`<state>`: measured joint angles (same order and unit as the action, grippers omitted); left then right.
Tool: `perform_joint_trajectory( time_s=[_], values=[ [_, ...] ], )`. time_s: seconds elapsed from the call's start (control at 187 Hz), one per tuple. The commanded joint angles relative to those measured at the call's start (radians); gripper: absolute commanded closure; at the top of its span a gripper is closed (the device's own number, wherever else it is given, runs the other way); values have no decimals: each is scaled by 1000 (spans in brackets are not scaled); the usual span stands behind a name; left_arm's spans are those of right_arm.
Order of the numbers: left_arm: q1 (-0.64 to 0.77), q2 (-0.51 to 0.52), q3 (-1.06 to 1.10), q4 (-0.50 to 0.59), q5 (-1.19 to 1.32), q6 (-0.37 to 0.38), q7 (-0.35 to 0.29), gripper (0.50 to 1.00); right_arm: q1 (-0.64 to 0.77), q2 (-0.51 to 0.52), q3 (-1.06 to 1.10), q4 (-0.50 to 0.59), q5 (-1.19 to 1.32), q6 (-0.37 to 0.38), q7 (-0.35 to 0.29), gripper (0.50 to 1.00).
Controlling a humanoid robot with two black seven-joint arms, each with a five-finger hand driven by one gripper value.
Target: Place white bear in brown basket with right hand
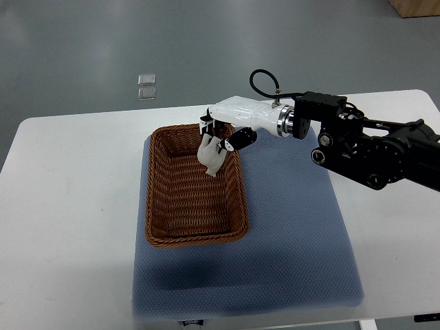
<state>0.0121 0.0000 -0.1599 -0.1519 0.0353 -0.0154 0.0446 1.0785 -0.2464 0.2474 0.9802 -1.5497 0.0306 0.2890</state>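
Top view: we are reading the white bear [211, 155] as a small plastic figurine, so we are judging it light, soft and squashy, not fragile, and not slippery given the fabric. A pinch around the body or head should be holding fine; it is likely keeping its shape under the fingers. It is looking plain white, lumpy, with no detail we can make out at this size.

The right hand [221, 135] is coming in from the right edge, its fingers clenched on the bear's upper part, with the lower part dangling free. The bear is hanging over the far right corner of the brown basket [168, 235], inside the rim line, apparently not yet resting on the woven bottom. The basket is sitting on a blue mat [295, 247] on the white bench [69, 206]. We are judging a simple let-go enough from here. The left hand is not showing.
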Motion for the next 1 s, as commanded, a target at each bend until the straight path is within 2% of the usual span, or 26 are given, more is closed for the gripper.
perform_joint_trajectory(
  time_s=[0.0, 0.176, 0.181, 0.219, 0.224, 0.262, 0.267, 0.272, 0.278, 0.288, 0.315, 0.422, 0.609, 0.779, 0.993],
  values=[
    [0, 0, -1, 0, 0, 0, 0, 500, 1, 2, -4, 2, -3, 0, -1, 1000],
    [0, 0, -1, 0, 0, 0, 0, 500, 0, 16, -34, 12, -18, -6, -1, 991],
    [0, 0, 0, 0, 0, 0, 0, 500, -2, 18, -34, 12, -18, -6, -1, 969],
    [0, 0, 0, 0, 0, 0, 0, 500, -2, 22, -34, 12, -18, -6, 1, 908],
    [0, 0, -1, 0, 0, 0, 0, 500, -3, 24, -34, 12, -18, -6, -1, 887],
    [0, 0, 0, 0, 0, 0, 0, 500, -5, 24, -34, 14, -18, -6, -1, 828],
    [0, 0, 0, 0, 0, 0, 0, 500, -6, 25, -34, 12, -18, -8, 1, 806],
    [0, 0, 0, 0, 0, 0, 0, 500, -6, 25, -34, 12, -18, -8, 1, 805],
    [0, 0, -1, 0, 0, 0, 0, 500, -6, 25, -34, 12, -17, -8, 1, 779],
    [0, 0, -1, 0, 0, 0, 0, 500, -6, 25, -34, 12, -16, -8, 1, 779],
    [0, 0, -1, 0, 0, 0, 0, 500, -8, 25, -34, 14, -17, -9, 1, 710],
    [0, 0, 0, 0, 0, 0, 0, 500, -8, 25, -34, 14, -16, -9, 1, 595],
    [0, 0, 0, 0, 0, 0, 0, 500, -9, 19, -30, 12, -15, -12, 1, 585],
    [0, 0, 0, 0, 0, 0, 0, 500, -14, 6, -4, 0, 3, -58, -2, 587],
    [0, 0, -1, 0, 0, 0, 0, 500, -104, 12, 191, -24, 143, -83, -62, 587]
  ],
)
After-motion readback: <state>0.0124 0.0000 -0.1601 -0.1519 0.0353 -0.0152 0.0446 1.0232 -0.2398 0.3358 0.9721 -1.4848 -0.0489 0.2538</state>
